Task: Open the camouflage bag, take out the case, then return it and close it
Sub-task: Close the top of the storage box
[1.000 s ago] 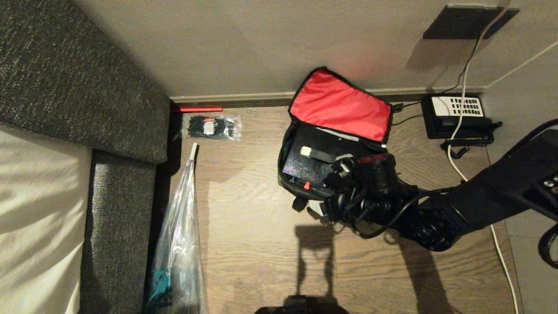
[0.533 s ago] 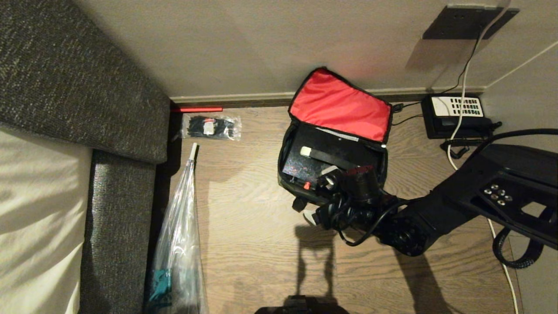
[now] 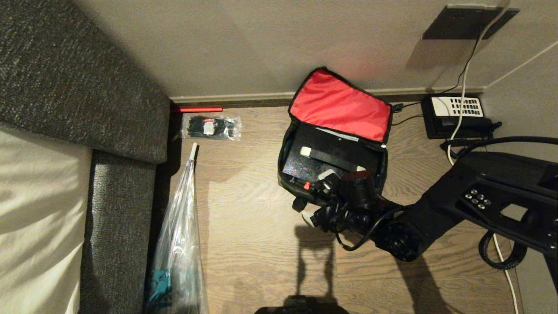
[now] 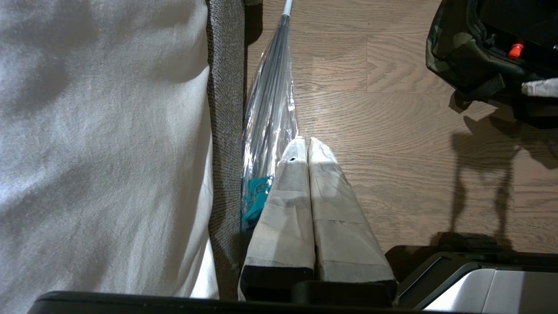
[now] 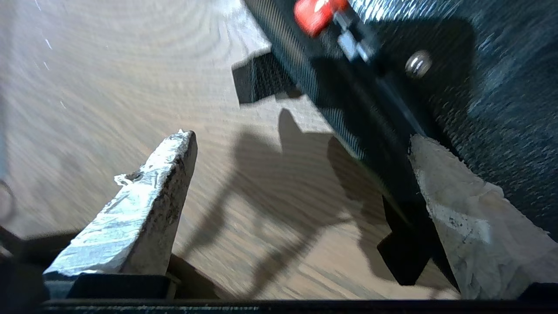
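The camouflage bag (image 3: 284, 174) stands open on the wooden floor by the wall, its red-lined lid (image 3: 340, 109) flipped back. Inside it lies the black case (image 3: 296, 168), strap handle (image 3: 324, 156) uppermost and red latch (image 3: 307, 186) at the bag's near rim. My right gripper (image 3: 317, 197) is open at that near rim. In the right wrist view the right gripper (image 5: 298, 139) straddles the bag's front wall (image 5: 348, 109): one fingertip (image 5: 436, 174) over the case (image 5: 501, 65), the other (image 5: 174, 148) over bare floor. My left gripper (image 4: 304, 141) hangs parked and shut, away from the bag (image 4: 457, 52).
A black telephone (image 3: 457, 114) with a white keypad sits right of the bag, and a white cable (image 3: 497, 244) trails along the floor. A plastic packet (image 3: 211, 126), a red stick (image 3: 196, 109) and a sleeved umbrella (image 3: 178, 244) lie beside the grey sofa (image 3: 87, 87).
My right arm has lowered a little at the bag's near rim, the gripper staying open. The case has stayed in the bag.
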`<state>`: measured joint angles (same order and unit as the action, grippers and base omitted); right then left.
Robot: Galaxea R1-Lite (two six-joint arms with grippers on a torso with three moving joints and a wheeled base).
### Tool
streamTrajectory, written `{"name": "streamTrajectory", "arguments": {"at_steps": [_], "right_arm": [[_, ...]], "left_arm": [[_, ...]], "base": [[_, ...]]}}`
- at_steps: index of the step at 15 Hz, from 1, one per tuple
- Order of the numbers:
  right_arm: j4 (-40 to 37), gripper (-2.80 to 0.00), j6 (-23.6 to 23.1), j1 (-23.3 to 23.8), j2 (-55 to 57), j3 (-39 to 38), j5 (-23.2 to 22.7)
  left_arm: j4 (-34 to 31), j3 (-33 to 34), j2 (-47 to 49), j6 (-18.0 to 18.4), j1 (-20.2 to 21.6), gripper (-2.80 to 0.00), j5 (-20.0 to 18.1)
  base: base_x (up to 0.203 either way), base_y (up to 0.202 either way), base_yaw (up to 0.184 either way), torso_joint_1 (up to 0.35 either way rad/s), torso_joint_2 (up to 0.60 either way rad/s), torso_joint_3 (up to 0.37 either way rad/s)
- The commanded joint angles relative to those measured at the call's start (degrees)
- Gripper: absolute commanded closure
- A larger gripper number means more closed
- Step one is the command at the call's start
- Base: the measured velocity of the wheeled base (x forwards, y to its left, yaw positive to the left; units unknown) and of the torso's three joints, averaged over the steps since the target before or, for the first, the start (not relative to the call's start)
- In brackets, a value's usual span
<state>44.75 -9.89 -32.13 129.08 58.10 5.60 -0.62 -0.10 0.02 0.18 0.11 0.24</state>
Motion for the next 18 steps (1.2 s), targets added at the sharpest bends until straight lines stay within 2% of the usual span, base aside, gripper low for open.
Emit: {"name": "streamTrajectory", "arguments": {"at_steps": [1, 9, 14, 18], "right_arm": [[0.4, -2.8, -0.4, 0.1, 1.3, -0.3, 0.6], [3.0, -2.8, -1.6, 0.9, 3.1, 0.9, 1.5], [2.9, -2.8, -0.7, 0.4, 4.8, -0.1, 1.2], [1.3, -2.8, 5.5, -1.7, 4.3, -0.4, 1.0]], "left_arm": [[0.0, 0.0, 0.0, 0.0, 0.0, 0.0, 0.0], [0.0, 0.0, 0.0, 0.0, 0.0, 0.0, 0.0], [0.0, 0.0, 0.0, 0.0, 0.0, 0.0, 0.0], [0.0, 0.0, 0.0, 0.0, 0.0, 0.0, 0.0]], "base": [[0.0, 0.0, 0.0, 0.0, 0.0, 0.0], [0.0, 0.0, 0.0, 0.0, 0.0, 0.0], [0.0, 0.0, 0.0, 0.0, 0.0, 0.0], [0.0, 0.0, 0.0, 0.0, 0.0, 0.0]]}}
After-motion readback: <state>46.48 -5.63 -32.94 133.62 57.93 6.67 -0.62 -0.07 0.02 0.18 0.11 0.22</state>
